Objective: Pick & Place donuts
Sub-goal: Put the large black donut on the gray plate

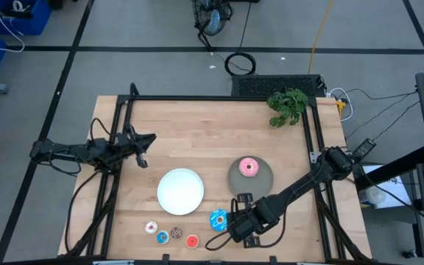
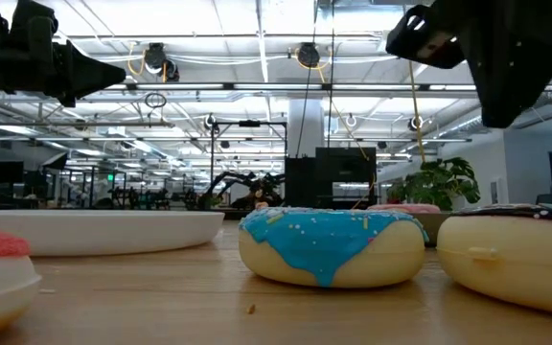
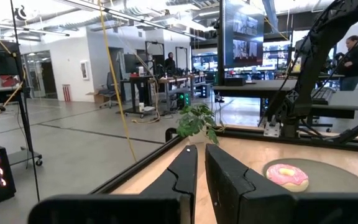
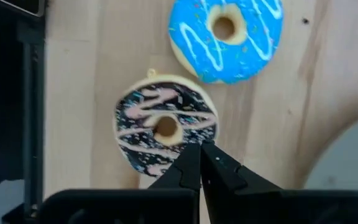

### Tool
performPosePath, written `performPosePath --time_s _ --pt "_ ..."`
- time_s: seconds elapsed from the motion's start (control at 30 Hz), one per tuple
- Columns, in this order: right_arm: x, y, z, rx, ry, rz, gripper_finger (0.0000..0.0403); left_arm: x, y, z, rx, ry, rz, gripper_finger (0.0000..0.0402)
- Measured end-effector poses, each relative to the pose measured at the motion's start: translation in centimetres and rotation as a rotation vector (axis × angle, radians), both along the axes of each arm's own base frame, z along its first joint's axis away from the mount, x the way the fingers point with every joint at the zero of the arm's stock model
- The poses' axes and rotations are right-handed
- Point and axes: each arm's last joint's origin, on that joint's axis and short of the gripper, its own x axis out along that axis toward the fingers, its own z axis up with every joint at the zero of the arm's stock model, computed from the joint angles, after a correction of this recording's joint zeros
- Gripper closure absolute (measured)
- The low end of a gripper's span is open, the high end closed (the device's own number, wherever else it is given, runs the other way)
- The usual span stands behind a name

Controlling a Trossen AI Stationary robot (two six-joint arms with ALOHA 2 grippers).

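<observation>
Bench point(image 1: 197, 125): pale wood, dark rail frame along the edges; broad bare stretch across the far half, potted green plant point(image 1: 287, 105) at the far right corner.

White plate point(image 1: 180, 191): round, empty, centre front. Grey plate point(image 1: 262, 179): round, just right of it, apart from it.

Pink donut point(image 1: 249, 167): larger ring, pink icing with pale sprinkles, lying flat on the grey plate. Blue donut point(image 1: 218, 218): larger ring, cream base, blue icing with white drizzle and sprinkles, on bare wood between the two plates and the front edge. Chocolate donut point(image 4: 165, 128): larger ring, cream base, dark icing with pale drizzle, just beside the blue one, not touching; mostly hidden under the right arm in the high view.

Mini donuts, row near the front edge, left of the blue one: white-pink point(image 1: 151, 227), blue point(image 1: 163, 236), brown point(image 1: 177, 232), red point(image 1: 191, 240).

Right gripper point(image 4: 200, 163): above the chocolate donut's rim, jaws closed together, holding nothing.

Left gripper point(image 3: 201, 167): raised over the bench's left side, well apart from all donuts, jaws nearly together with a thin gap, empty.
</observation>
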Motion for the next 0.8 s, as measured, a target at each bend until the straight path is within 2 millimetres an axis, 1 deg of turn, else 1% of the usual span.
performPosePath --time_s 0.23,0.33,0.43,0.6,0.7,0.8 --pt "0.3 0.2 0.1 0.021 -0.037 0.007 0.0402 0.0 0.0 0.0 0.0 0.0 0.0 0.0364" --pt "0.4 0.3 0.1 0.029 -0.047 0.006 0.0385 0.0 0.0 0.0 0.0 0.0 0.0 0.0364" --pt "0.5 0.3 0.2 0.036 -0.054 0.007 0.0349 0.0 0.0 0.0 0.0 0.0 0.0 0.0364" --pt "0.3 0.3 0.0 0.028 -0.045 0.016 0.0264 0.0 0.0 0.0 0.0 0.002 0.0 0.0364" --pt "0.1 0.1 -0.7 0.012 -0.023 0.016 0.022 0.0 0.0 0.0 0.0 0.002 0.0 0.0364" --pt "-0.1 -0.1 -1.7 0.013 -0.023 0.017 0.0189 0.0 0.0 0.0 0.0 0.002 0.0 0.0364"
